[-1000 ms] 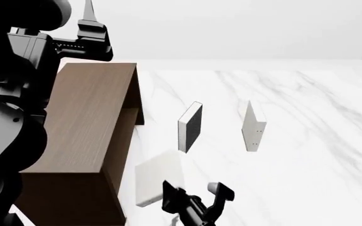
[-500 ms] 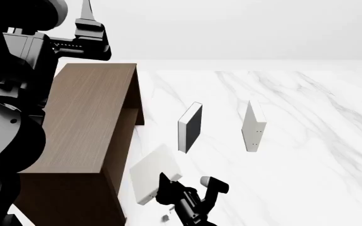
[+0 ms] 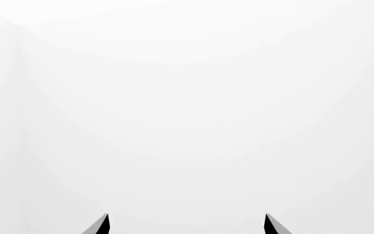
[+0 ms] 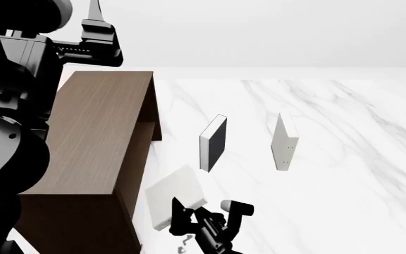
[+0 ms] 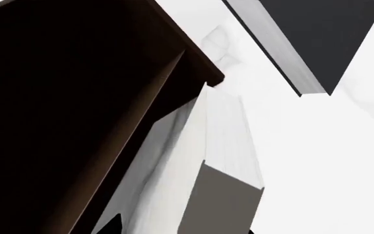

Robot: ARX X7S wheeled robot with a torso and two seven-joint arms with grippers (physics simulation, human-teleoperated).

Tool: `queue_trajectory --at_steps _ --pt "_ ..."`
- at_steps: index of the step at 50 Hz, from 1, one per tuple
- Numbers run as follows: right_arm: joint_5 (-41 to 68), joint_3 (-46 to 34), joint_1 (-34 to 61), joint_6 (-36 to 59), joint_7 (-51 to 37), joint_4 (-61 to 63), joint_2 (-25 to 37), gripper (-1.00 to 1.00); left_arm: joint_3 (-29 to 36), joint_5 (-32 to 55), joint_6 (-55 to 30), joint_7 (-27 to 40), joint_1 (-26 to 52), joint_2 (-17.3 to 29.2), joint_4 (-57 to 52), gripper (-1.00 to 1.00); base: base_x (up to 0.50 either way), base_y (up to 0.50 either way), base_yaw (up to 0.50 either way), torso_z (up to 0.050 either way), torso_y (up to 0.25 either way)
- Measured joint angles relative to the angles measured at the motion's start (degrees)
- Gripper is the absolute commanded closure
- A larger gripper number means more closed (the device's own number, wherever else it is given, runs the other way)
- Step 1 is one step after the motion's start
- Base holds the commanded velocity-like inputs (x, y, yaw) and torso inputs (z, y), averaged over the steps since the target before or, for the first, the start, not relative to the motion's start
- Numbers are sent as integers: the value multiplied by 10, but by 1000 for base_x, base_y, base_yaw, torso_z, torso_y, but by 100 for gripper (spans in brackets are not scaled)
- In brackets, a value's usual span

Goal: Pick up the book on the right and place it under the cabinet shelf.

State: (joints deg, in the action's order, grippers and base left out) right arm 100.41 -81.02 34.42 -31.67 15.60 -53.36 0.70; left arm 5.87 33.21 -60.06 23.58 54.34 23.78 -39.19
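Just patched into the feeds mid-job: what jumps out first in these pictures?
The big dark brown cabinet fills the head view's left, its open side facing the marble table. Right beside that opening, the right gripper holds a pale book tilted. Farther back, a black-covered book and another pale book stand upright and apart, while the left gripper is raised high above the cabinet.

Bright, even, flat rendered light; sharp focus throughout, no blur or glare. Only faint soft shadows on the white marble counter (image 4: 344,159); the cabinet (image 5: 57,97) interior is nearly black.
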Motion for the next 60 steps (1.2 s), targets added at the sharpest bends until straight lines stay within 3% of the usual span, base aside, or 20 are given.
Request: queue_trajectory --at_steps 25,50,60 --pt "-9 -67 -4 -61 -76 83 62 -100 -1 4 5 5 -3 3 0 -100 0 0 0 0 0" --pt "-165 -148 16 -144 -250 72 89 -100 -2 3 21 6 -14 6 4 -100 0 0 0 0 0" --pt "-220 -171 39 -155 -307 149 133 -100 -7 7 21 8 -15 9 0 -100 0 0 0 0 0"
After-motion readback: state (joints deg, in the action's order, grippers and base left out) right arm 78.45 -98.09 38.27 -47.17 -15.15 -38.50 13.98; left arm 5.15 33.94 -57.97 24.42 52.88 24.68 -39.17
